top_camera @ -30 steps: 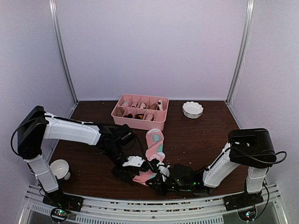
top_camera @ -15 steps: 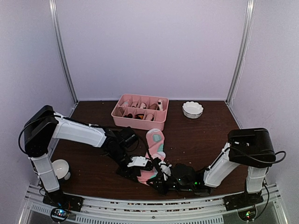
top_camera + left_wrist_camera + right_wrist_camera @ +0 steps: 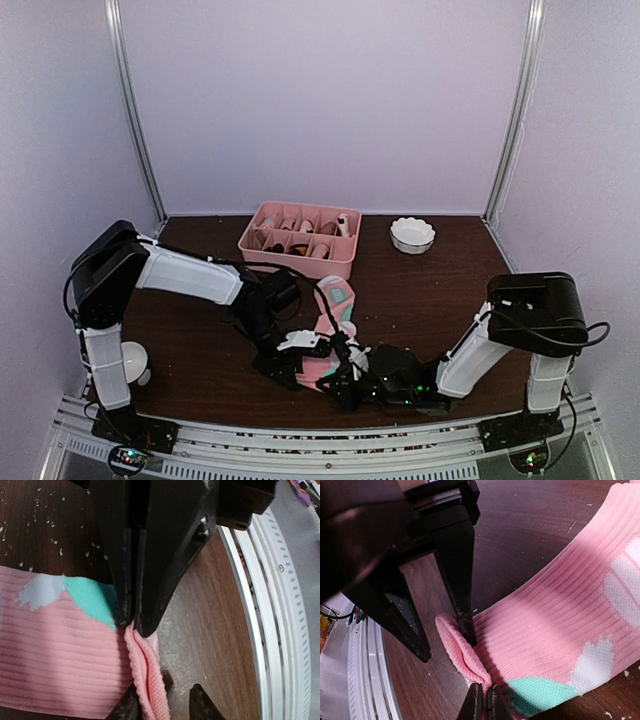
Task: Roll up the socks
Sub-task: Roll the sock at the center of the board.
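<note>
A pink sock (image 3: 337,303) with teal and white patches lies on the dark table, its cuff toward the near edge. My right gripper (image 3: 484,703) is shut on the folded cuff edge (image 3: 462,652); from the left wrist it shows as black closed fingers (image 3: 134,580) pinching the cuff (image 3: 145,675). My left gripper (image 3: 162,706) is open and straddles the same cuff. One of its fingers (image 3: 462,605) presses the sock just behind the fold, the other (image 3: 407,625) stands on bare table. From above both grippers (image 3: 300,350) (image 3: 342,368) meet at the sock's near end.
A pink divided tray (image 3: 262,243) holding rolled items stands at the back centre, a white scalloped bowl (image 3: 412,235) to its right. A white cup (image 3: 128,362) sits by the left arm's base. The table's metal front rail (image 3: 280,630) runs close in front of the cuff.
My left arm has swung right toward the sock and its jaws have narrowed around the cuff. The sock's near end has bunched up and shifted slightly right. The right gripper stays shut.
</note>
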